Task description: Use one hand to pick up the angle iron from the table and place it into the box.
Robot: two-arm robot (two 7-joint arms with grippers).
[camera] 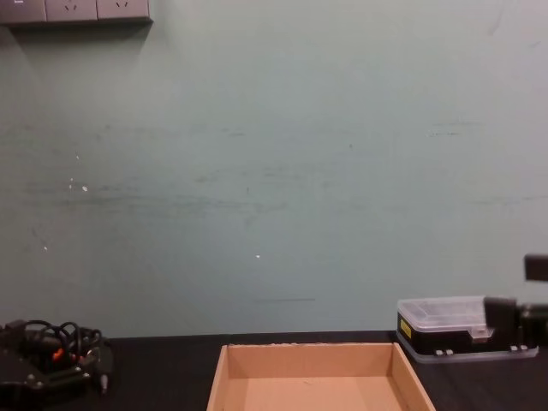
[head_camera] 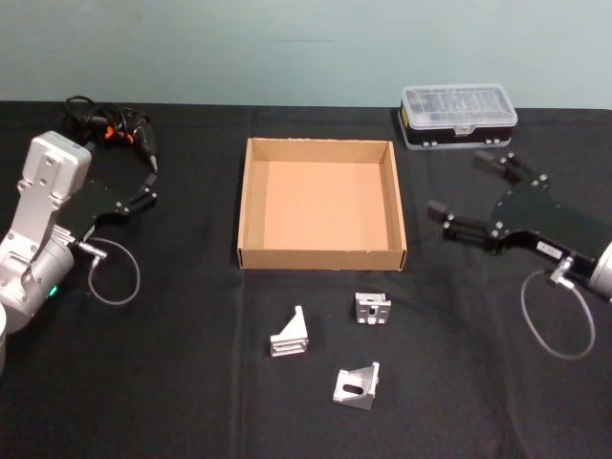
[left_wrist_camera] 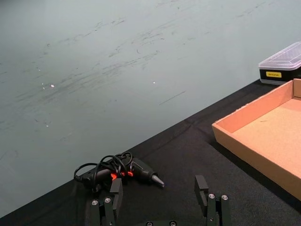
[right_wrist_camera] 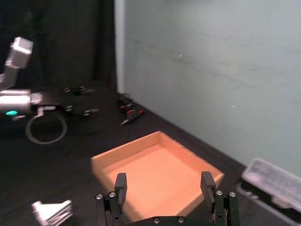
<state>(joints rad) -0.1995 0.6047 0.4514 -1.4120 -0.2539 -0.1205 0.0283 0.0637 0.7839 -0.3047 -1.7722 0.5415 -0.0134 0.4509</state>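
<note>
Three silver angle irons lie on the black table [head_camera: 172,316] in front of the box: one on the left [head_camera: 290,335], one to the right [head_camera: 372,309] and one nearest me [head_camera: 357,385]. The tan cardboard box [head_camera: 320,258] stands open at the table's middle with nothing in it. My left gripper [head_camera: 151,180] hovers open to the left of the box, and its fingers [left_wrist_camera: 115,188] hold nothing. To the right of the box my right gripper [head_camera: 464,186] is open and points at the box [right_wrist_camera: 127,150]; the angle irons lie nearer me than it.
A black case with a clear lid [head_camera: 459,115] stands at the back right, near the right gripper. At the back left lies a black hot glue gun with a coiled cable [head_camera: 115,129], just beyond the left gripper. A grey-green wall rises behind the table.
</note>
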